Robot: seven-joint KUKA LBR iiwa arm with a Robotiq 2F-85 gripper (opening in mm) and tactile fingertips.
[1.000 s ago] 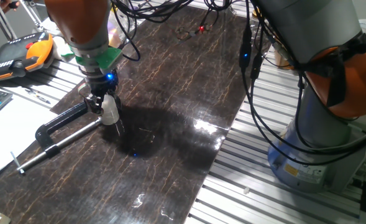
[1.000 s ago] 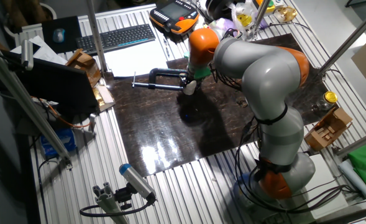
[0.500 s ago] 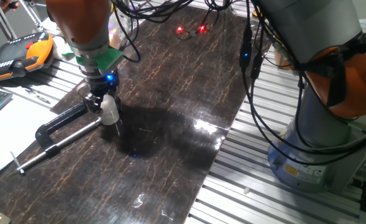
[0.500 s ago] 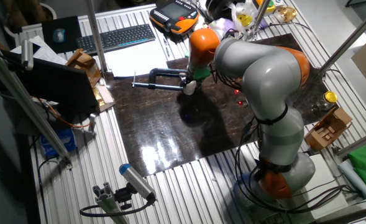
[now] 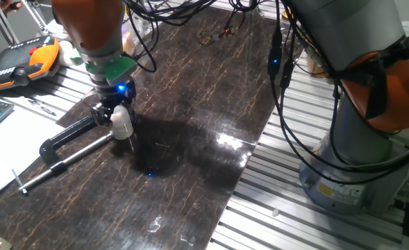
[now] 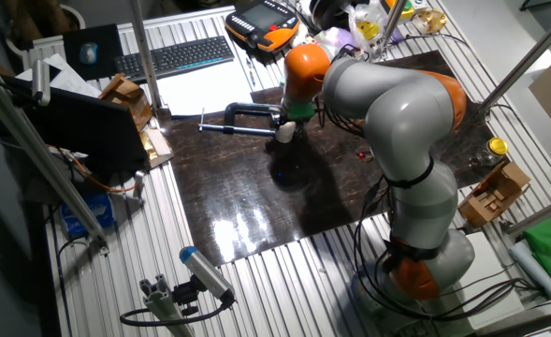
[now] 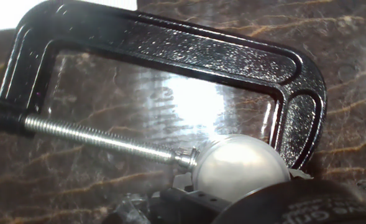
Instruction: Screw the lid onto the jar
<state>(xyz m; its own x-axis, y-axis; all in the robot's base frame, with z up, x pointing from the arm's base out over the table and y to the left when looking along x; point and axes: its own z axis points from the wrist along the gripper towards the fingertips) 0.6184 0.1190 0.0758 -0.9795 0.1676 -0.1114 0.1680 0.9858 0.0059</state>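
My pincer (image 5: 116, 114) sits low over the jar (image 5: 123, 123), which is clamped in the black C-clamp (image 7: 170, 56) near the surface's (image 5: 190, 125) keyboard-side edge. I cannot tell its spread. The lid (image 7: 240, 163) looks light, smooth, probably slippery; best gripped across its rim.

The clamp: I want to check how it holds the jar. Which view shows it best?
The hand view: the clamp fills the frame, its screw tip against the whitish jar. One fixed view shows it small beside the gripper; the other shows it tiny.
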